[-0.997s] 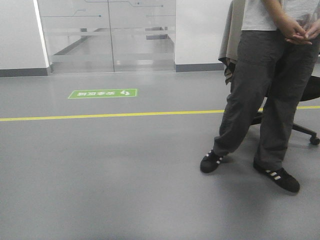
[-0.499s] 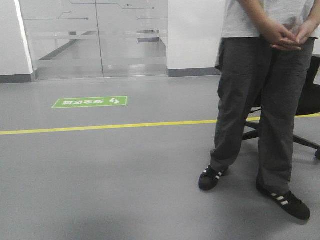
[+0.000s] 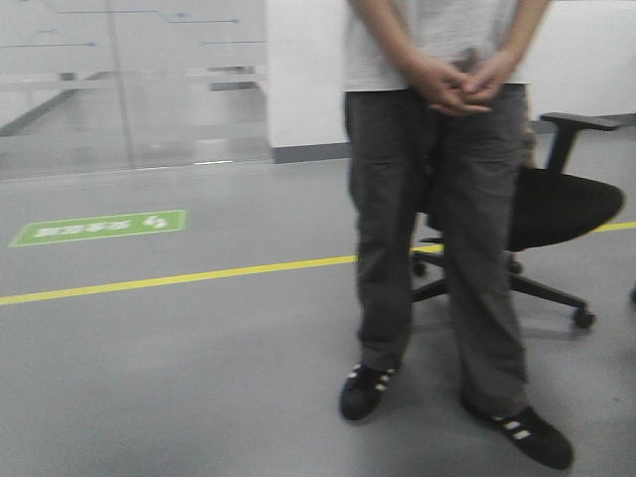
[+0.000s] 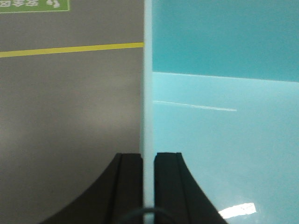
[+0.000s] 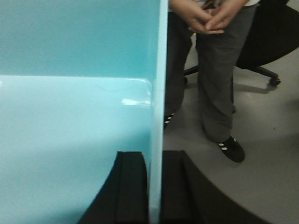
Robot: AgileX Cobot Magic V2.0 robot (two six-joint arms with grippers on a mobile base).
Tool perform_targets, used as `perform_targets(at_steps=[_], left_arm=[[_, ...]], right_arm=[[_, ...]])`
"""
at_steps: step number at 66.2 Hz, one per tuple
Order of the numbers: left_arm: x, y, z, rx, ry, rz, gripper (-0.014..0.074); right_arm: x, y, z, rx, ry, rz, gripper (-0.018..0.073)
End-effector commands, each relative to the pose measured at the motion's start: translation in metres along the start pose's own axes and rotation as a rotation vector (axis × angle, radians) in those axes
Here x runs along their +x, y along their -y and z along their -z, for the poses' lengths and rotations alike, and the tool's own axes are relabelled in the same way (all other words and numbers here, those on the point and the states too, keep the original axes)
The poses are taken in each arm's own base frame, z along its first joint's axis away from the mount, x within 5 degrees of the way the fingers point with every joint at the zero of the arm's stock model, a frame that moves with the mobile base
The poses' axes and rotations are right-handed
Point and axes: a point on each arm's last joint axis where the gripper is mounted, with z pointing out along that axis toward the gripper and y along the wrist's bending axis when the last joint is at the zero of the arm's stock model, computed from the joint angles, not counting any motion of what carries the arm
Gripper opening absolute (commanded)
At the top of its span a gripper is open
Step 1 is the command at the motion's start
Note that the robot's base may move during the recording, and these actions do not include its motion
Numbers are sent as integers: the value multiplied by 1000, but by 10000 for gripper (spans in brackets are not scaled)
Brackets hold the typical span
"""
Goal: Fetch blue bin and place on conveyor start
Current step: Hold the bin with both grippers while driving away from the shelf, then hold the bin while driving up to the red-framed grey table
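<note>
a: where is the blue bin (image 4: 219,130)?

b: it hangs between the two arms, and it looks to be up off the grey floor (image 4: 70,116). the left claw (image 4: 148,156) is clamped on one thin wall, with one finger outside and one inside. the right claw (image 5: 155,156) pinches the other side wall the same way. the bin is empty.

a: and the belt?

b: i cannot see the conveyor start in any view.

a: what could go wrong?

b: a person (image 3: 437,199) stands close, at about 1 o'clock in the front view. a black chair (image 3: 556,209) is just behind them, at 3 o'clock. if the base rolls that way, the bin could bump their legs.

a: anything else?

b: the walls are thin and smooth. if one arm pulls away from the other, or the base jerks, a wall could slip out. then the bin would tip and fall.
</note>
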Motion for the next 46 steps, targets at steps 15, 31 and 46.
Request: perform_targets(at_steps=[15,31,46], left_arm=[[-8,1,9,22,65,-10,-111],[-8,1,9,22,65,-10,-111],[-8,1,9,21,66,-12,-111]], right_arm=[[-5,3,8,7,47,16,-158],[-5,3,8,7,47,16,-158],[-5,3,8,7,47,16,-158]])
